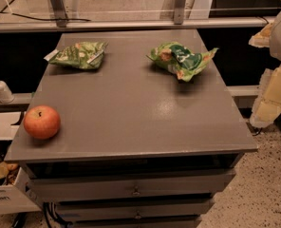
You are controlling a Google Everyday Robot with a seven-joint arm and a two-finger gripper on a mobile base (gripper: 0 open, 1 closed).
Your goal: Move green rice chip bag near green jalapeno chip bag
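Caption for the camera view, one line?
Gripper right of table; green rice chip bag back-right, green jalapeno chip bag back-left, apart.

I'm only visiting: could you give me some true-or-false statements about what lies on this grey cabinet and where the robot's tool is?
1. The green rice chip bag lies at the back right of the cabinet top. True.
2. The green jalapeno chip bag touches it. False: it lies well apart, at the back left.
3. The apple sits between the two bags. False: it sits near the front left corner.
4. The tool is off the cabinet's right side, touching neither bag. True.
5. The pump bottle stands on the cabinet top. False: it stands on a ledge off to the left.
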